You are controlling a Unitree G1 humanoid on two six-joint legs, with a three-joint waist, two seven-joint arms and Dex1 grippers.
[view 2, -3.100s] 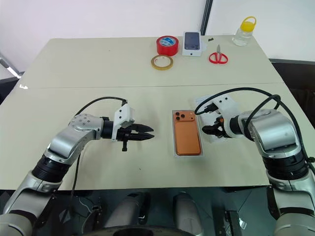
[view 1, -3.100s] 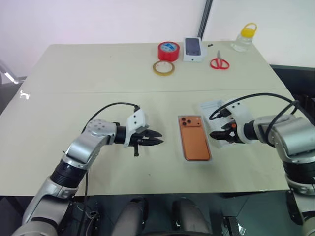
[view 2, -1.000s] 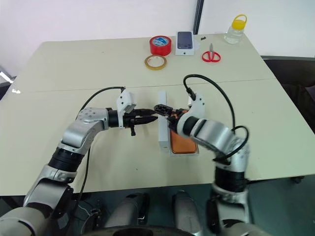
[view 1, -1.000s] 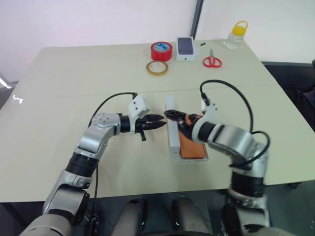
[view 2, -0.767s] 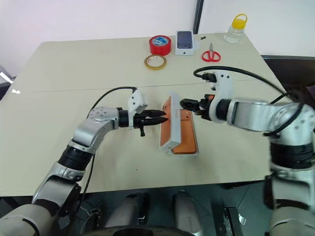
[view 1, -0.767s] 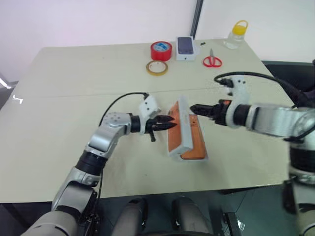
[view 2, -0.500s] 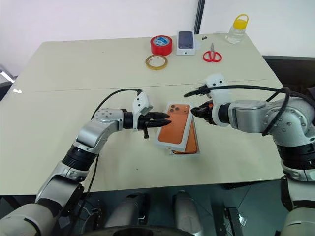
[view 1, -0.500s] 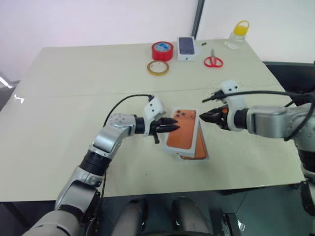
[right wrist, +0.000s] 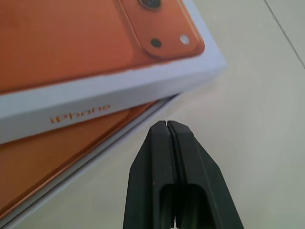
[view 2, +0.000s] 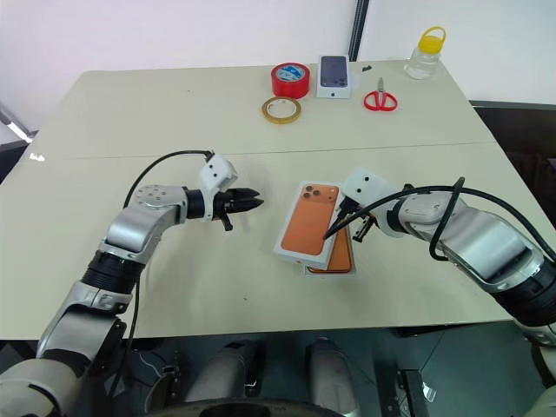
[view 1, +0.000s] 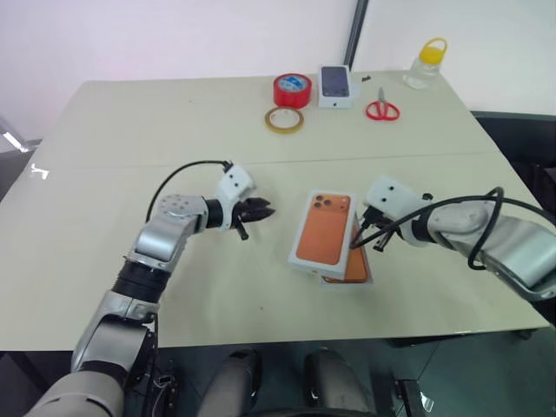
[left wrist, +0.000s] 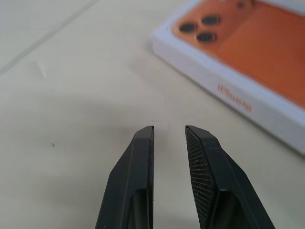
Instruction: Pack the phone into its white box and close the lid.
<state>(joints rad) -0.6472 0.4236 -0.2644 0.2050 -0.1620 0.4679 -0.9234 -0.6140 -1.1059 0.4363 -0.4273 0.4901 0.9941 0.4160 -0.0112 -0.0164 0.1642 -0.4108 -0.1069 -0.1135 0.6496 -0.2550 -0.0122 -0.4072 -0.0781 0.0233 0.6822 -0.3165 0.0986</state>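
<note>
Lid [view 1: 323, 228] askew over phone [view 1: 358, 267], left claw [view 1: 265, 208] slightly spread, right claw [right wrist: 167, 126] pressed together

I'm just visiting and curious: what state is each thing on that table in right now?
Lid: lying askew on the box, not closed.
White box: holds the phone, partly covered.
Phone: in the box, one strip showing.
Left gripper: slightly open, empty.
Right gripper: shut, empty, beside the box.
Scissors: closed.
Bottle: upright, capped.
</note>
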